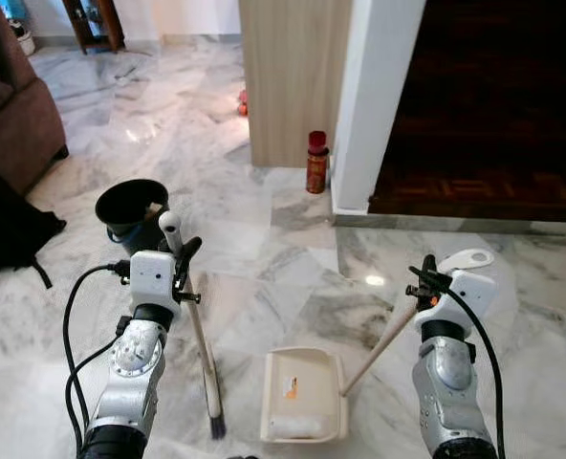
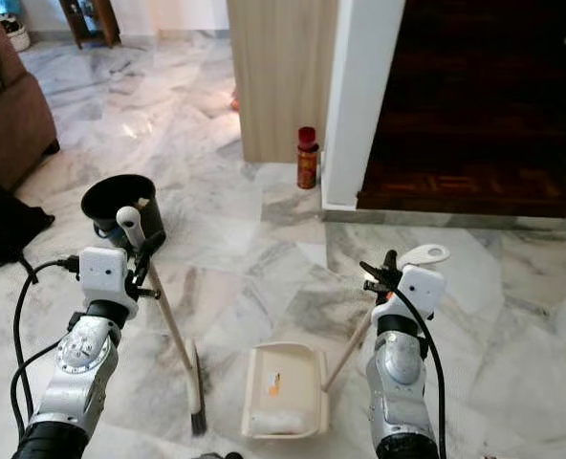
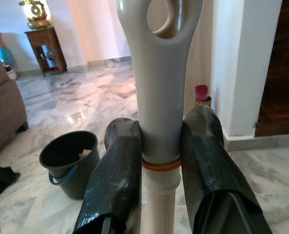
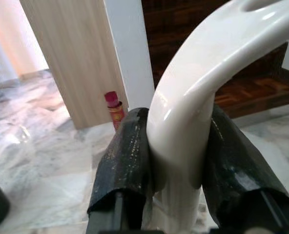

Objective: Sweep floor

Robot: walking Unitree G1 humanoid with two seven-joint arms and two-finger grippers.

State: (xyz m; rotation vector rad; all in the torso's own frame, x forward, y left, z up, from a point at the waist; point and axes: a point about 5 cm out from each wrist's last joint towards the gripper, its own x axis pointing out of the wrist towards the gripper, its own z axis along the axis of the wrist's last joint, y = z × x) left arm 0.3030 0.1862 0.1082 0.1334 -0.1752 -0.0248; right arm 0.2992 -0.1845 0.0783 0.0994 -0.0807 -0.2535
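Note:
My left gripper (image 1: 181, 256) is shut on the grey top of a broom handle (image 3: 159, 87). The broom (image 1: 203, 346) slants down to dark bristles (image 1: 216, 421) resting on the marble floor. My right gripper (image 1: 423, 283) is shut on the white looped handle (image 4: 203, 92) of a cream dustpan (image 1: 305, 394). The dustpan lies flat on the floor between my arms, just right of the bristles, with something white (image 1: 293, 424) at its near end and an orange sticker inside.
A black bucket (image 1: 130, 212) stands on the floor ahead of my left arm. A red bottle (image 1: 316, 163) stands by a wooden panel and white pillar. Brown sofa (image 1: 10, 105) and black bag (image 1: 6, 229) lie left. Dark wooden stairs lie right.

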